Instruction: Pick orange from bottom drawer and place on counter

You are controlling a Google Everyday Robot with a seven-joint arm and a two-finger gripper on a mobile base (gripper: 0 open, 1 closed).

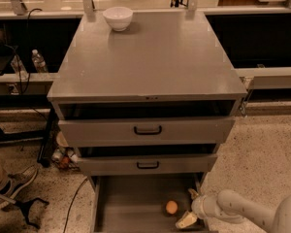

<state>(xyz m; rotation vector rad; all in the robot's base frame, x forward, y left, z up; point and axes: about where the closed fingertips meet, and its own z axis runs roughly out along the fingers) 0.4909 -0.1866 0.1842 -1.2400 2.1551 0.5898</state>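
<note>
The orange (171, 207) is a small round fruit lying on the floor of the open bottom drawer (131, 203), toward its right side. My gripper (189, 207) reaches into the drawer from the lower right, just right of the orange. One pale finger (186, 221) sits in front of and right of the fruit, the other finger (192, 193) behind and right of it. The jaws stand open and hold nothing. The counter (150, 57) is the broad grey top of the cabinet above.
A white bowl (118, 18) stands at the counter's back left. Two grey drawer fronts with black handles (147, 130) hang over the bottom drawer. A water bottle (39, 61) and cables are at the left; a person's shoe (12, 183) is at the lower left on the speckled floor.
</note>
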